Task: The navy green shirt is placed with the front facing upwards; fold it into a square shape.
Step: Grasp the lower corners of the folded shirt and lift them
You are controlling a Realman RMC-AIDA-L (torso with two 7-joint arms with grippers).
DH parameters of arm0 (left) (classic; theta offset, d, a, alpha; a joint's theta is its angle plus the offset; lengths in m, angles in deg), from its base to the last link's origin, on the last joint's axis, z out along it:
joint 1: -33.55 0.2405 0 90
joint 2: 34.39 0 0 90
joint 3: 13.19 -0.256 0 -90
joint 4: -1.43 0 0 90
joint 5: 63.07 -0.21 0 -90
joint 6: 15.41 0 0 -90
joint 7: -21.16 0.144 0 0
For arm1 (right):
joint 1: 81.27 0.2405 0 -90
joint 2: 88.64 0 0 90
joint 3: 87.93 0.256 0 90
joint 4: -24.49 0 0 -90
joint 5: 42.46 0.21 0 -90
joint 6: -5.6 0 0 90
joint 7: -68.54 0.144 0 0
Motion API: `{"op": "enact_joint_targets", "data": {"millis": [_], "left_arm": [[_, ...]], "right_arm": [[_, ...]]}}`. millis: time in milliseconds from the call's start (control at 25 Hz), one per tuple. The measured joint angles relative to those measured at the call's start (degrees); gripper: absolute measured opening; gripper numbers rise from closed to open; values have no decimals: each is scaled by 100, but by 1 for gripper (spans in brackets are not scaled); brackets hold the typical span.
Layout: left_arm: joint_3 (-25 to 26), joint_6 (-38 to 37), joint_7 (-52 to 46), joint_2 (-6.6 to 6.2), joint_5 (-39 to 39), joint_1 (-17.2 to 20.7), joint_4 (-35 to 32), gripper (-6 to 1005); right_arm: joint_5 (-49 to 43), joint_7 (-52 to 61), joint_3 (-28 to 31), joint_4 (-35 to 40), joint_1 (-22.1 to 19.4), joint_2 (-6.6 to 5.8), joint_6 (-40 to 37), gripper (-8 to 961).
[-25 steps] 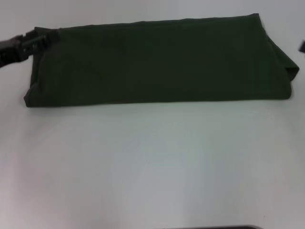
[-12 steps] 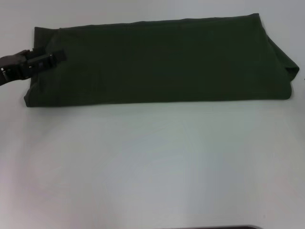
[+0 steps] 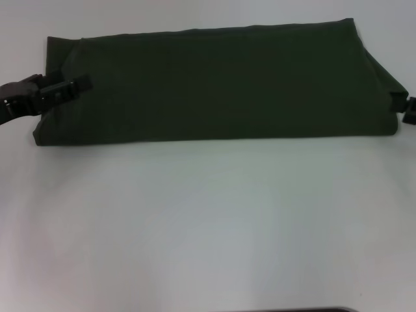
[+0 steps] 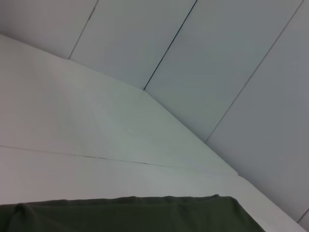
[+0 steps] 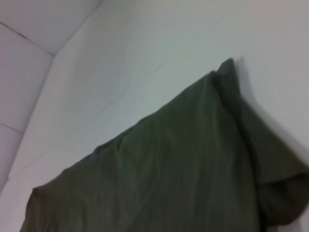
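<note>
Navy green shirt (image 3: pixel 214 84) lying across far half of white table (image 3: pixel 208 227), already folded into long band. Left gripper (image 3: pixel 65 89) over left end, jaw state unclear. Right gripper (image 3: pixel 411 109) at right end, barely visible, jaws untellable; likely positioned for crosswise fold.

The navy green shirt (image 3: pixel 214 84) lies folded as 1 long band across the upper half of the frame on the bench (image 3: pixel 208 227). The left tool (image 3: pixel 65 88) sits over its left end; the right tool (image 3: pixel 411 109) is just beside its right end.
</note>
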Motion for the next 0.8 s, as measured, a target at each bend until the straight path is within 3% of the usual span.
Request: {"op": "enact_joint_targets", "data": {"millis": [800], "left_arm": [[1, 125, 3, 3, 1, -31, 4, 901]], "right_arm": [[-3, 91, -178, -50, 59, 202, 456, 683]]}}
